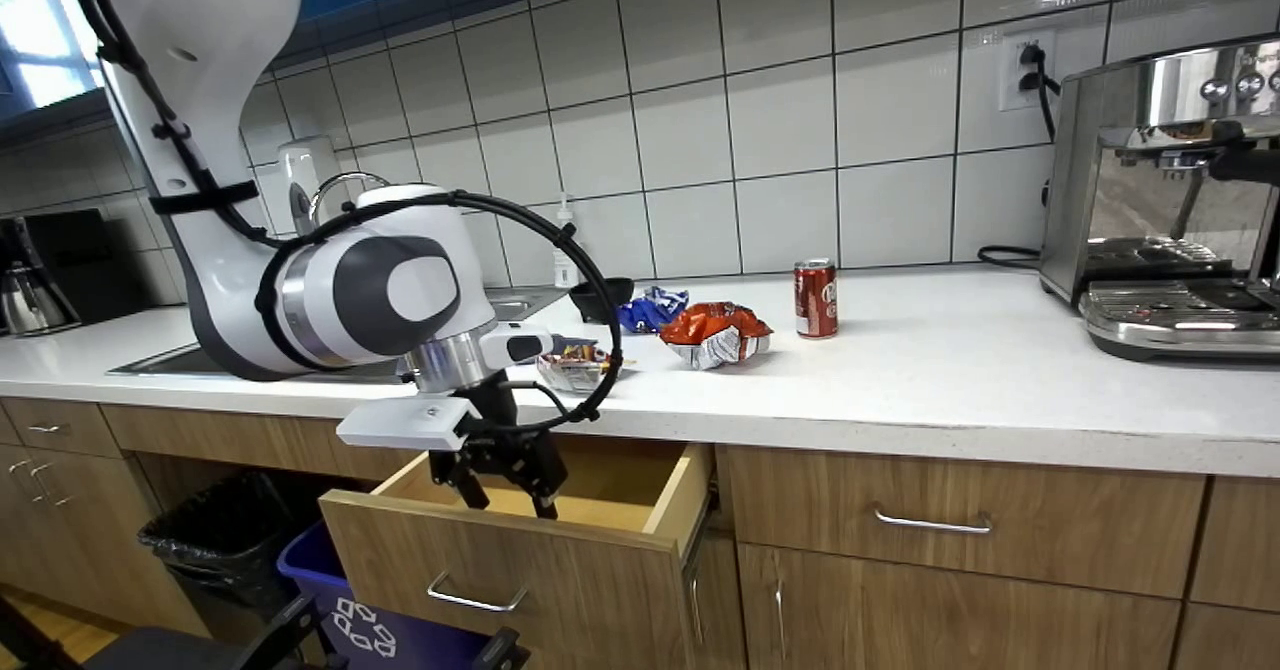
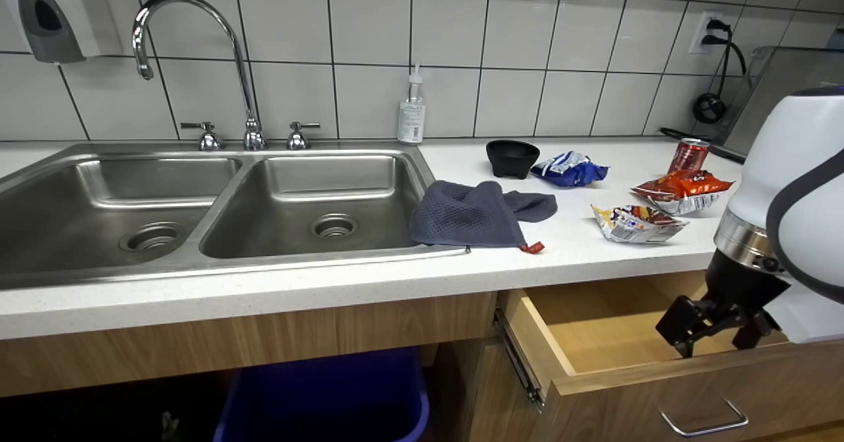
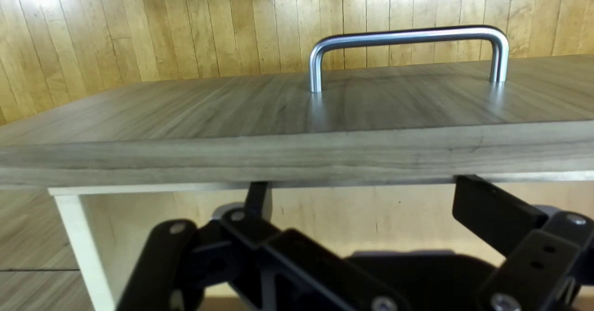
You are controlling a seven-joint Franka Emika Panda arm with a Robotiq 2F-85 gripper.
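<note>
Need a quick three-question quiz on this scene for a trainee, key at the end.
1. True or false: the drawer stands pulled out from under the counter.
2. Do the jaws of the gripper stand open or shut?
3. How many snack bags lie on the counter?
A) two
B) three
C) four

Key:
1. True.
2. Open, set well apart.
3. B.
</note>
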